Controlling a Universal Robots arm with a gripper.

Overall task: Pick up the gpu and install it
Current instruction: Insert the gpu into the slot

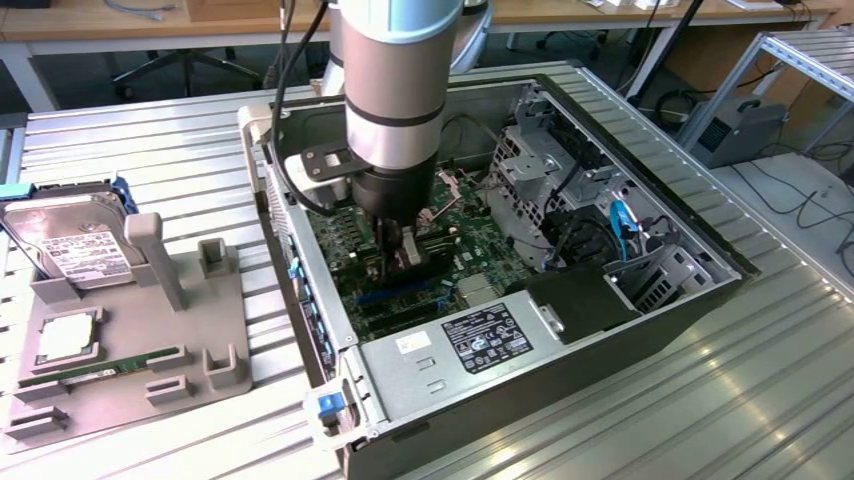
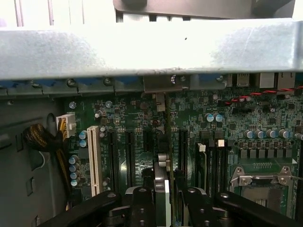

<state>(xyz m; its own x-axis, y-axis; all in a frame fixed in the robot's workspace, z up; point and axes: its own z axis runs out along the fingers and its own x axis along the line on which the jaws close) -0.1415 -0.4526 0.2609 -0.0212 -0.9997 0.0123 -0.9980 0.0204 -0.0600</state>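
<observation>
The black two-fingered gripper (image 2: 163, 201) is clamped on the thin, edge-on gpu (image 2: 166, 142), holding it upright over the green motherboard's (image 1: 441, 235) dark slots. If the card sits off-line from its slot, pressing could jam or bend it.

We see the thin flat black gpu card (image 2: 168, 156) standing on its edge between the black fingers (image 2: 142, 208), pointing down at the green board.
</observation>
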